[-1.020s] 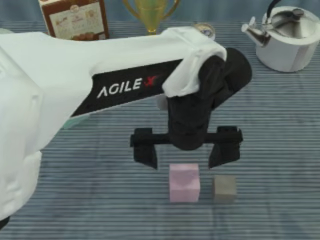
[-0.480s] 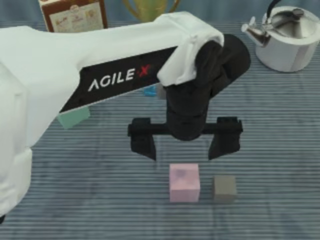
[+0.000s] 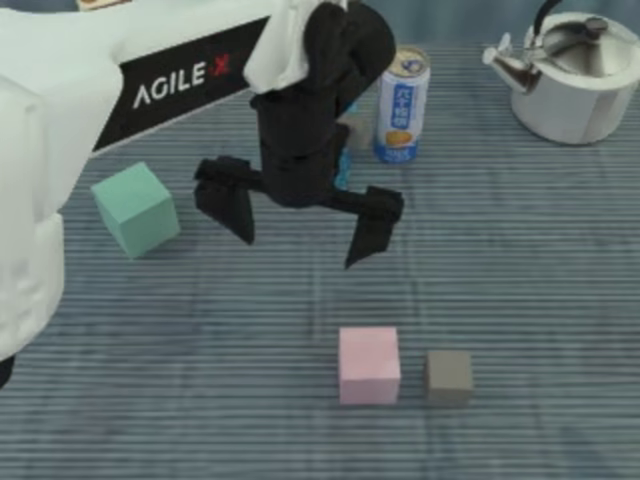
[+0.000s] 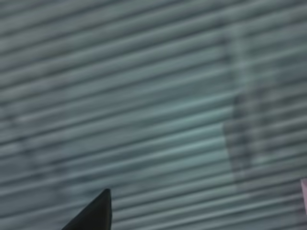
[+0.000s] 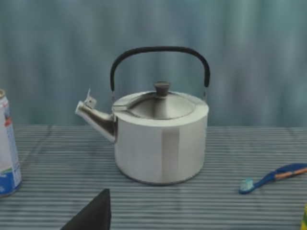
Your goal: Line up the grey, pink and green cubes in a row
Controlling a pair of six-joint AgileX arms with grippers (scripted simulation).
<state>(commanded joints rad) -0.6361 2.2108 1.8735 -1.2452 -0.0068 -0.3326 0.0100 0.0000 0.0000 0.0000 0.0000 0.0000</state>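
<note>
Steel kettle (image 3: 578, 75) at table's far right, drink can (image 3: 402, 105) upright mid-back, blue toothbrush (image 5: 273, 178) beside kettle

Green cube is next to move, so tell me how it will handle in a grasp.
The green cube looks rigid, with flat faces, so likely a stable pinch. Matte, probably not slippery. It sits flat; unlikely to roll.

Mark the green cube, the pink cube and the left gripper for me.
green cube (image 3: 135, 208): top view, on its top face.
pink cube (image 3: 368, 362): top view, on its top face.
left gripper (image 3: 297, 228): top view, midway between its two open fingertips, above the cloth.
</note>
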